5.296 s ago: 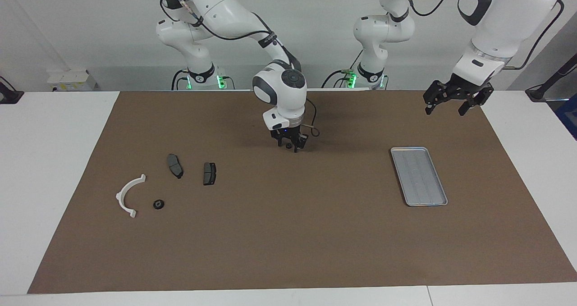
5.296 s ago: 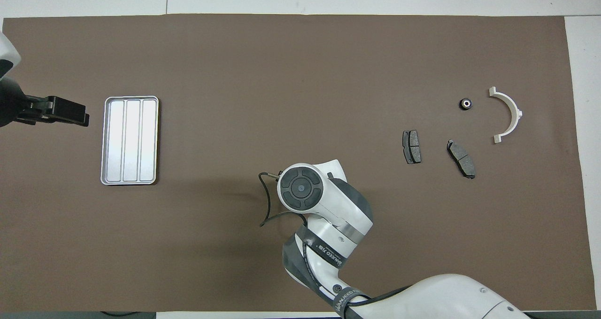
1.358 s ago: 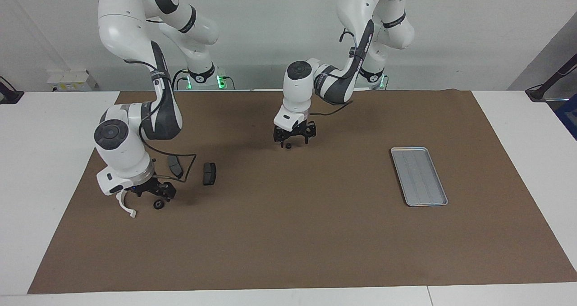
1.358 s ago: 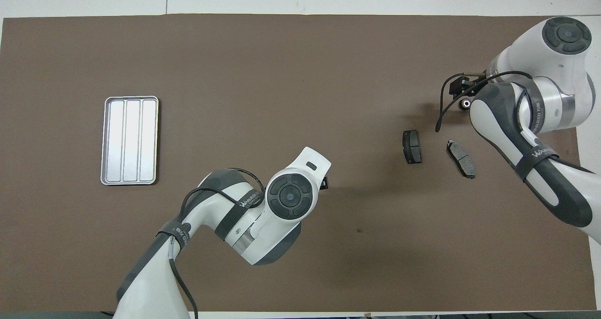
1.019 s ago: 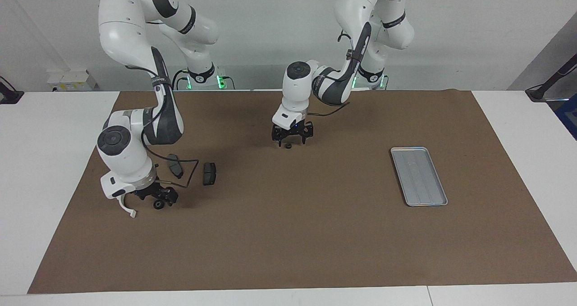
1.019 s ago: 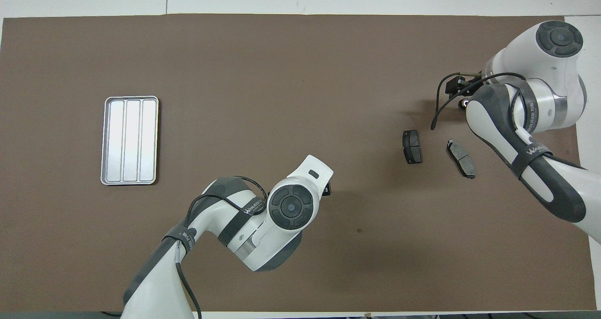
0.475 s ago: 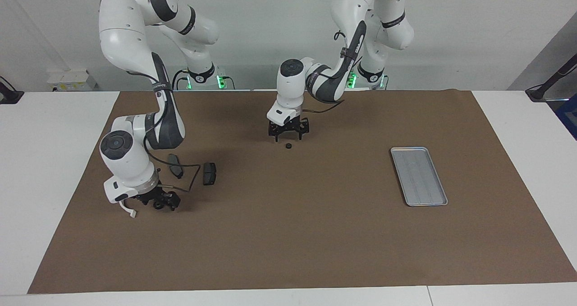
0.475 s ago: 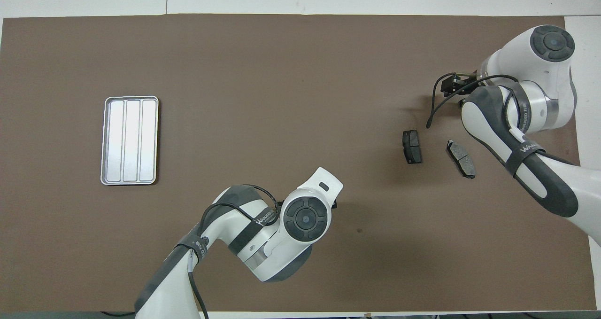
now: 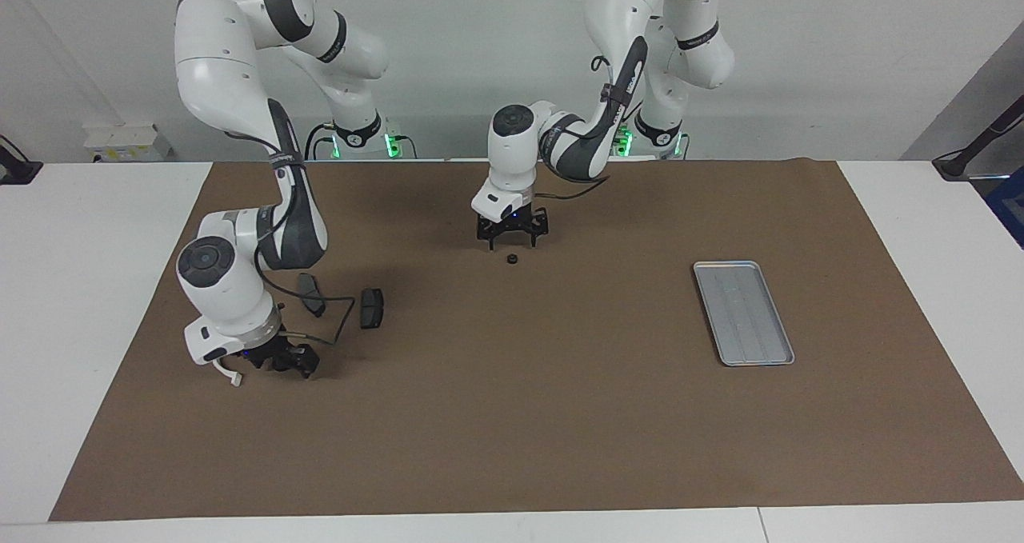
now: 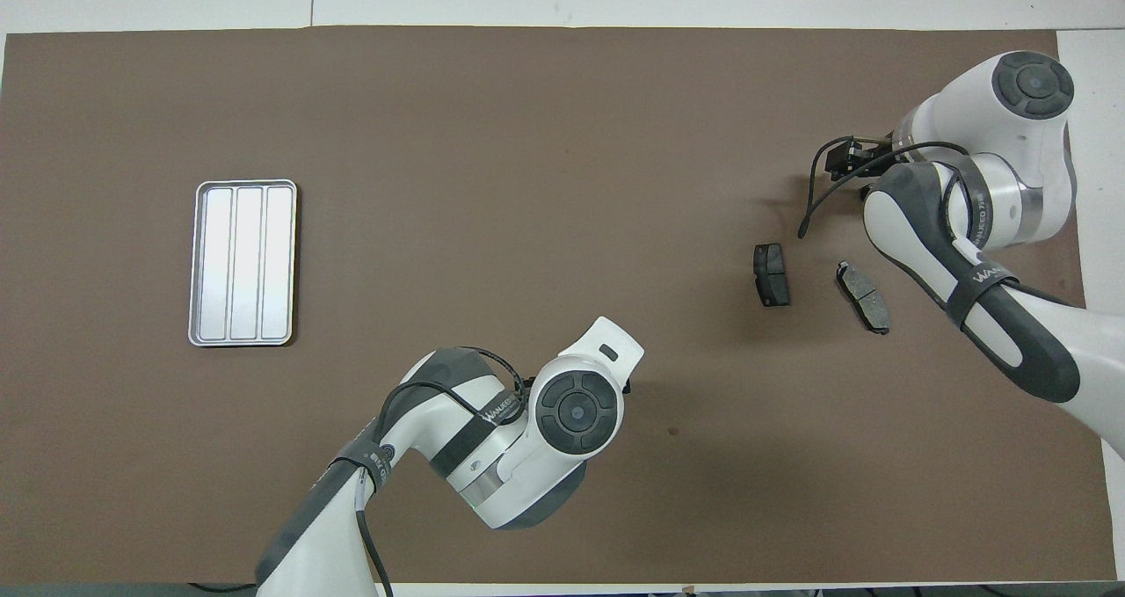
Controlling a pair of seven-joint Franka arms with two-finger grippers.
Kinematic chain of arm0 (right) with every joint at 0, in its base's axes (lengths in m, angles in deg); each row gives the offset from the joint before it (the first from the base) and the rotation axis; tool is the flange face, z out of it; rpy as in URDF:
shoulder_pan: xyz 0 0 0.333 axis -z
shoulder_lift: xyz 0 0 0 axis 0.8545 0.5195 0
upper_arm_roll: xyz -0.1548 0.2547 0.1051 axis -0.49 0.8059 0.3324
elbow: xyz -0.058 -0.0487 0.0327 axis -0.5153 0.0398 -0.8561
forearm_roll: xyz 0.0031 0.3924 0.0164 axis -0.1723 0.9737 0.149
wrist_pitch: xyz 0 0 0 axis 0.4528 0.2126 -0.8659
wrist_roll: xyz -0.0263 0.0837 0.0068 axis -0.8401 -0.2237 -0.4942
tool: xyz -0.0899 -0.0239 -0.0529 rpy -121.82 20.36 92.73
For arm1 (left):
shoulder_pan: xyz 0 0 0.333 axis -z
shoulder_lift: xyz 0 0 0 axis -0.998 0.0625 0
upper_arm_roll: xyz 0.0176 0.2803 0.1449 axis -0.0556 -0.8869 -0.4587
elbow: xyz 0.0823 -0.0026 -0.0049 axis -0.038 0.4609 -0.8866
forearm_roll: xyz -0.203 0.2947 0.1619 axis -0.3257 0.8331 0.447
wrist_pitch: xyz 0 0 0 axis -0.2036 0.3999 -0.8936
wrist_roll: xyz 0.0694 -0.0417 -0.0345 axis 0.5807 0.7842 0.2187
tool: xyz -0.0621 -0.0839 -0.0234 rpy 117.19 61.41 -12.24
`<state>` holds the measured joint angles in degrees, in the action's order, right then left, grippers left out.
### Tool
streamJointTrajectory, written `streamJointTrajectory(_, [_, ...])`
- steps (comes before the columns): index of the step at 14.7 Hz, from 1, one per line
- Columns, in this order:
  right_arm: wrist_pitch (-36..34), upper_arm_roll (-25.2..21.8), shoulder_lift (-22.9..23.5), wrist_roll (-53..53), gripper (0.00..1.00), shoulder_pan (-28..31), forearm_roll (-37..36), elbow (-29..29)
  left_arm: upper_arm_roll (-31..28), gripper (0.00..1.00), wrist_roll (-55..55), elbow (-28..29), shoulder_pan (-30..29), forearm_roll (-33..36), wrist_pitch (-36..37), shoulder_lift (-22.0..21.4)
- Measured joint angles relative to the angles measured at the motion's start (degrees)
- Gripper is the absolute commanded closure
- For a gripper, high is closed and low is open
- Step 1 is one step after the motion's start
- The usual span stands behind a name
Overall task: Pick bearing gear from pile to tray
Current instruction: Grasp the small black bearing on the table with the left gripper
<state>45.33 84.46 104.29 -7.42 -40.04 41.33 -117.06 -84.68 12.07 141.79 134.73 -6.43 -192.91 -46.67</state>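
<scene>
Step in hand, as I read it: pick at the pile, nothing in the tray yet.

- Right gripper (image 9: 276, 361): down low on the pile (image 9: 320, 319), well apart from the tray (image 9: 744, 313) toward the right arm's end of the table. Fingers apart. They mask whatever sits between them, so I can't tell if it touches a part. The overhead view is no help, since the arm covers that spot.
- Pile around it: an end of the white arc (image 9: 226, 373) pokes out just beside the gripper. The two dark pad plates (image 9: 312, 295) lie nearer to the robots than the gripper, and both are untouched.
- Black round piece (image 9: 510, 259): lies alone on the mat (image 9: 560, 415), between pile and tray and a little nearer to the robots than the tray. Tiny, flat, round, dark against the brown. Any bore or teeth are too small to tell.
- Left gripper (image 9: 512, 237): hangs just above that piece, fingers apart, not touching it.
- Tray: silver-grey, ridged lengthwise, raised rim, empty.

Next move, my call: the right gripper closes square on a small round part without nudging the arc. The left gripper drops straight onto the lone piece, centres it between the fingers, closes, then carries it toward the left arm's end and sets it inside the rim. The part is small and low, so a miss or a flick sideways looks like the main risk.
</scene>
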Motion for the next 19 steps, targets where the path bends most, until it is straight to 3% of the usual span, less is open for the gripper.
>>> streamJointTrajectory(14, [0.35, -0.02, 0.67, 0.0, 0.03, 0.53, 0.0, -0.13, -1.02, 0.04, 0.0, -3.84, -0.19, 1.15, 1.31, 2.68])
streamJointTrajectory(16, [0.36, -0.03, 0.7, 0.0, 0.03, 0.63, 0.0, -0.13, -1.11, 0.16, 0.0, -3.86, -0.36, 1.41, 1.31, 2.81])
streamJointTrajectory(17, [0.36, -0.03, 0.7, 0.0, 0.04, 0.63, 0.0, -0.13, -1.11, 0.29, 0.0, -3.88, -0.4, 1.44, 1.31, 2.82])
streamJointTrajectory(19, [0.36, -0.03, 0.7, 0.0, 0.07, 0.63, 0.0, -0.13, -1.09, 0.68, 0.0, -3.98, -0.4, 1.48, 1.29, 2.82])
